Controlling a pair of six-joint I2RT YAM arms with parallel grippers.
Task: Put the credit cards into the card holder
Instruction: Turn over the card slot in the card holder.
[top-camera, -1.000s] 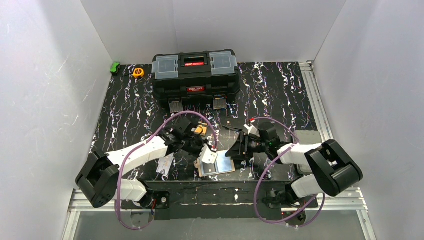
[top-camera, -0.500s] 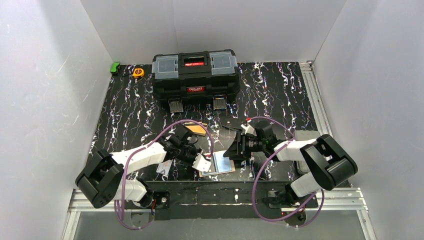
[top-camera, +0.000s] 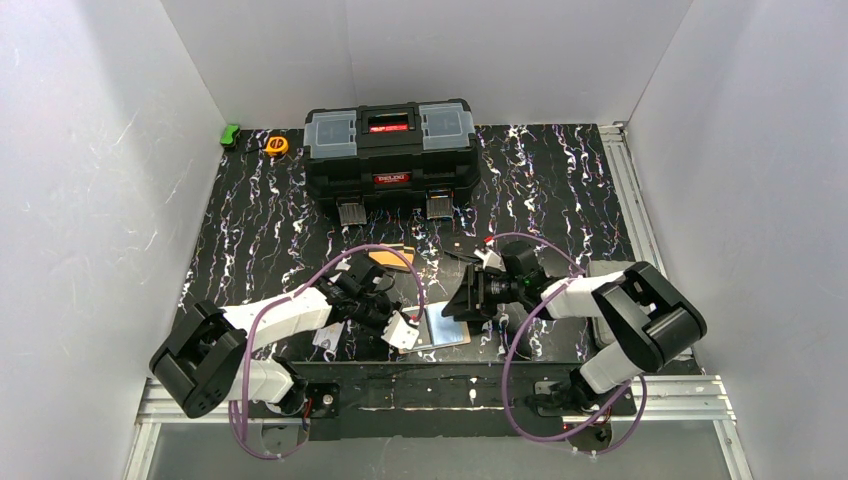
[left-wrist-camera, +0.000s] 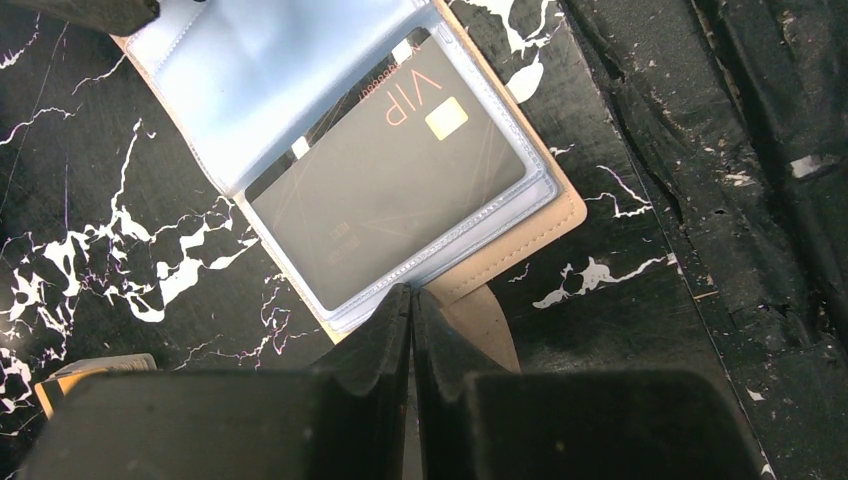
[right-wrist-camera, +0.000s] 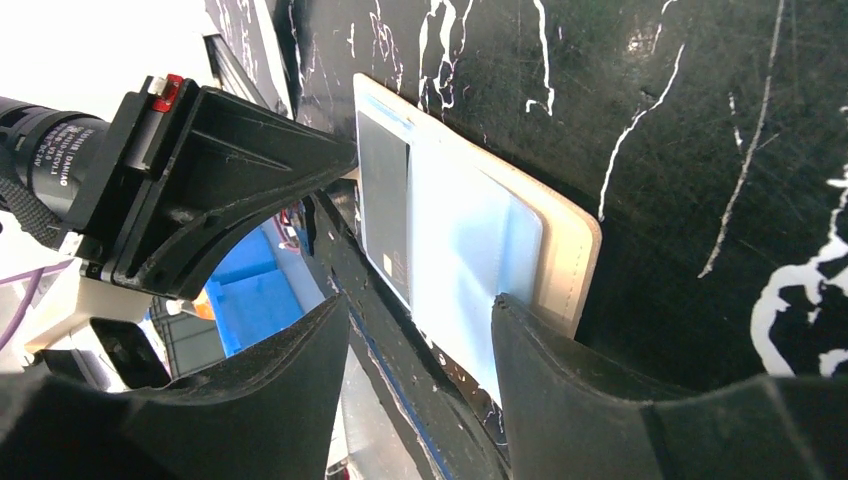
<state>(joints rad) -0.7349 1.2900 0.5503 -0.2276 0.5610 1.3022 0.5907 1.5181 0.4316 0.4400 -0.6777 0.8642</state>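
I see the holder (left-wrist-camera: 500, 248) has a matt beige, leather-like cover and glossy clear plastic pockets (left-wrist-camera: 260, 70). The card (left-wrist-camera: 400, 190) looks smooth and dark. The table (left-wrist-camera: 650, 120) is black, scuffed, marble-patterned.

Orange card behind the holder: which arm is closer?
Left. The left arm sits right beside the orange card, on its near side; the right arm is farther off to the right, at the card holder.
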